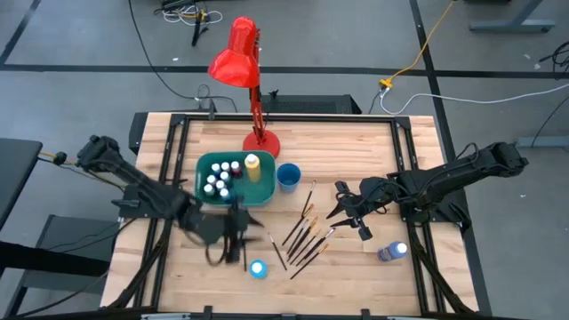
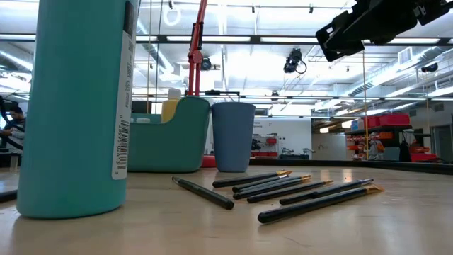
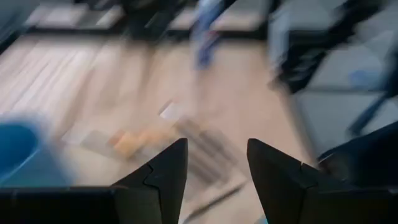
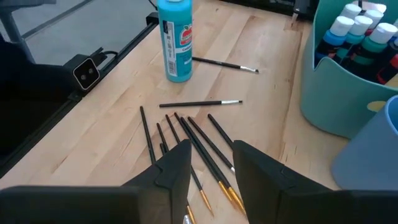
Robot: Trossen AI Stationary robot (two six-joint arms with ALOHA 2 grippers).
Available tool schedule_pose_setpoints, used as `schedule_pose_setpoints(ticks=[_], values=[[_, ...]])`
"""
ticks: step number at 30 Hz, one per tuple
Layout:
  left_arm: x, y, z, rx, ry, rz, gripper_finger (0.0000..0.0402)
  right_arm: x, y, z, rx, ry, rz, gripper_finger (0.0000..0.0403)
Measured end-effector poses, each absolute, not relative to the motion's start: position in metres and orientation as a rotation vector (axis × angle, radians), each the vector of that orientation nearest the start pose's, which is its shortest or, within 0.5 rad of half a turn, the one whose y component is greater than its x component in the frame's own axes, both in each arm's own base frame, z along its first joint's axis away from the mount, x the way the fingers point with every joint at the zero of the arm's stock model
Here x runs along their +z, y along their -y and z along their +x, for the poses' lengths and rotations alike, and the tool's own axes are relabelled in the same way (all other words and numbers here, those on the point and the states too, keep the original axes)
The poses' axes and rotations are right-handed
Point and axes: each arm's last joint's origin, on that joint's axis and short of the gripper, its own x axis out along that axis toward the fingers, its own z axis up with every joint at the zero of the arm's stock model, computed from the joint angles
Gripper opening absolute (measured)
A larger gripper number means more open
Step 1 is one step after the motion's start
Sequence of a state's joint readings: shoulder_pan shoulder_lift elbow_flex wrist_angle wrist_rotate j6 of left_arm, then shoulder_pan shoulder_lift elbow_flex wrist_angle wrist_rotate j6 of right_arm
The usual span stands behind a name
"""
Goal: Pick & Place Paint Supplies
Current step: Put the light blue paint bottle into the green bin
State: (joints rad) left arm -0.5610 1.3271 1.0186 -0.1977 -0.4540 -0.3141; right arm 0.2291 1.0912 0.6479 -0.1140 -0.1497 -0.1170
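Observation:
Several thin dark-handled brushes (image 1: 304, 233) lie fanned on the wood between the two arms, also seen in the right wrist view (image 4: 186, 134). A blue white-capped bottle (image 1: 258, 268) stands upright near the table's near edge (image 4: 175, 40). Another small bottle (image 1: 393, 252) sits by the right arm. Several white-capped bottles (image 1: 220, 178) and the taller yellow bottle (image 1: 252, 164) stand inside the teal bin. My right gripper (image 1: 351, 213) hovers open just right of the brushes (image 4: 212, 152). My left gripper (image 1: 233, 242) is open, left of the brushes (image 3: 217, 149).
The teal bin (image 1: 267, 191) sits at the table's far middle, with the small blue cup (image 1: 288, 176) on its right and a red desk lamp (image 1: 258, 138) behind it. Black rails (image 1: 418, 222) frame the table. Bare wood shows near the right edge.

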Motion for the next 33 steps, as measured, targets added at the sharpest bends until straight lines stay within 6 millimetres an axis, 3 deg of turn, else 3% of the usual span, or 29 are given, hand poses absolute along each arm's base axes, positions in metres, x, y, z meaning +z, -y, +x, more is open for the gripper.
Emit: schedule_pose_setpoints(ticks=[4,13,24,33], values=[[0.276,0.17,0.254,-0.103,-0.405,-0.048,0.0178,0.238,-0.056,0.221,0.401,-0.515,-0.134,0.0127],[0.235,0.205,0.266,-0.191,-0.453,-0.043,0.0178,0.241,-0.056,0.223,0.4,-0.469,-0.133,0.0127],[0.227,0.228,0.247,-0.12,-0.435,0.068,0.0178,0.242,-0.057,0.224,0.4,-0.466,-0.133,0.0127],[0.227,0.233,0.239,-0.014,-0.383,0.143,0.0178,0.242,-0.057,0.224,0.407,-0.456,-0.163,0.0127]])
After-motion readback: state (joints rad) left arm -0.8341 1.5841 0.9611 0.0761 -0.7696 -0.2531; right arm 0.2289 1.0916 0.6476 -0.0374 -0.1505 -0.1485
